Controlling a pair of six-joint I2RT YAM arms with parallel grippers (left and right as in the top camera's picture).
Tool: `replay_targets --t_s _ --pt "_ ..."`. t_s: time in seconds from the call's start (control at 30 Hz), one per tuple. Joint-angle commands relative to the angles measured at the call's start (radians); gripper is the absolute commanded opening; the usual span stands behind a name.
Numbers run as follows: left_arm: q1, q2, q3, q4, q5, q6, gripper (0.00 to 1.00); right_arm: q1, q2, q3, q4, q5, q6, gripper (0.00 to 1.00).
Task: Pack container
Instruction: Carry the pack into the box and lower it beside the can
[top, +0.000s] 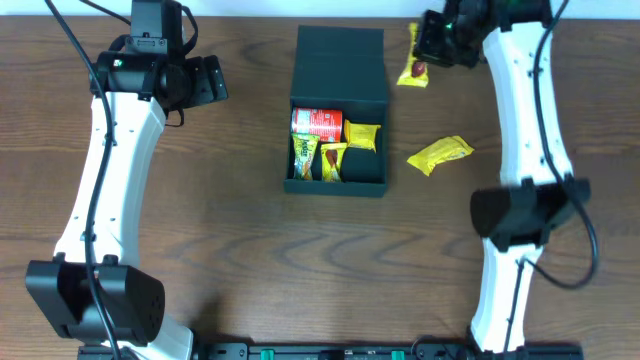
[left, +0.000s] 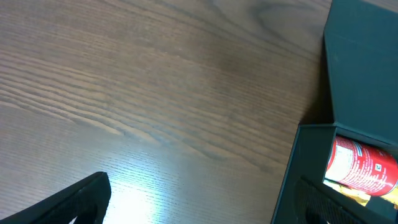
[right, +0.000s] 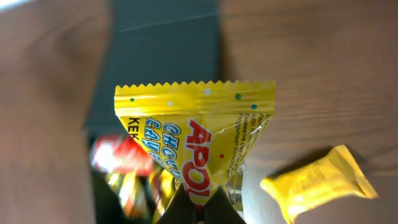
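**Yellow Packet Pinched and Raised, Bound for the Box**

Gripped a yellow, zigzag-edged plastic snack packet (right: 196, 140) by its middle, the right gripper (right: 193, 211) clamped shut on it. Held it apparently clear of the brown wood-grain table (top: 230, 220), probably so that it could pass over a wall instead of dragging. Left a second yellow wrapped snack bar (right: 320, 183) lying loose on the wood just beyond, apart from the box, presumably for a later trip. Found the dark teal-green rectangular matte container (top: 340, 65) at the table's middle, hinged lid laid back flat to leave the mouth open. Inside, a red cylindrical pack (top: 317, 123) and several small yellow sachets (top: 362, 135), with some room seemingly spare. Farthest off, parked the left gripper (top: 205, 82) on the container's other side, fingers spread wide on nothing, seemingly to stay out of the way.
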Motion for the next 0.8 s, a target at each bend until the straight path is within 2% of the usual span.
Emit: replay_targets --t_s 0.0,0.23,0.47,0.77 --pt "0.004 0.007 -0.002 -0.005 -0.018 0.01 0.95 0.091 -0.003 0.004 -0.049 0.066 -0.124 0.02" --pt "0.004 0.007 -0.002 -0.005 -0.018 0.01 0.95 0.217 0.077 -0.006 -0.156 0.137 -0.155 0.02" --pt "0.004 0.007 -0.002 -0.003 -0.018 0.01 0.95 0.229 0.173 -0.01 -0.233 0.123 -0.098 0.02" --pt "0.004 0.007 -0.002 0.0 -0.019 0.011 0.95 0.248 0.176 -0.018 -0.233 0.102 -0.082 0.02"
